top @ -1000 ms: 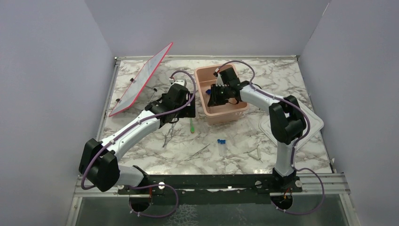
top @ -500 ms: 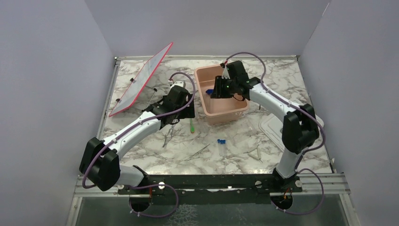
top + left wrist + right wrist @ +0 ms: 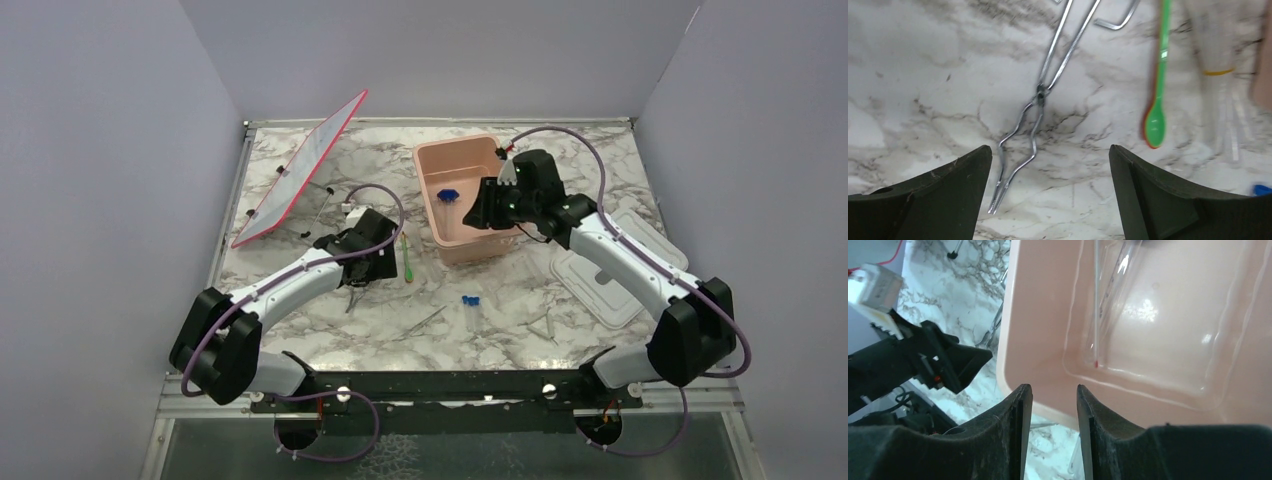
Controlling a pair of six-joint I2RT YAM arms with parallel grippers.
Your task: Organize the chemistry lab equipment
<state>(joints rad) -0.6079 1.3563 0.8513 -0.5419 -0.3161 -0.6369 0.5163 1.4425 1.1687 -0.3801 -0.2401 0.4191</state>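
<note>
Both arms have shifted: the right arm has swung out of the pink tub (image 3: 470, 250) to its right rim, and the left arm has drawn back toward the near edge. On the marble worktop (image 3: 520, 325), the red-edged panel (image 3: 300, 170) leans at far left and the white lid (image 3: 612, 292) lies right of the tub. The left end effector (image 3: 1048, 152), spread wide and empty, hangs over the metal tweezers (image 3: 1040, 95), the green-yellow stick (image 3: 1160, 75) just to their right. The right end effector (image 3: 1050, 392), part-open, grasps nothing. One blue-capped tube (image 3: 447, 195) lies in the tub; other capped tubes (image 3: 469, 300) rest on the worktop nearer the arms.

metal tweezers (image 3: 1040, 91) flat, green stick (image 3: 1154, 127) alongside
</note>
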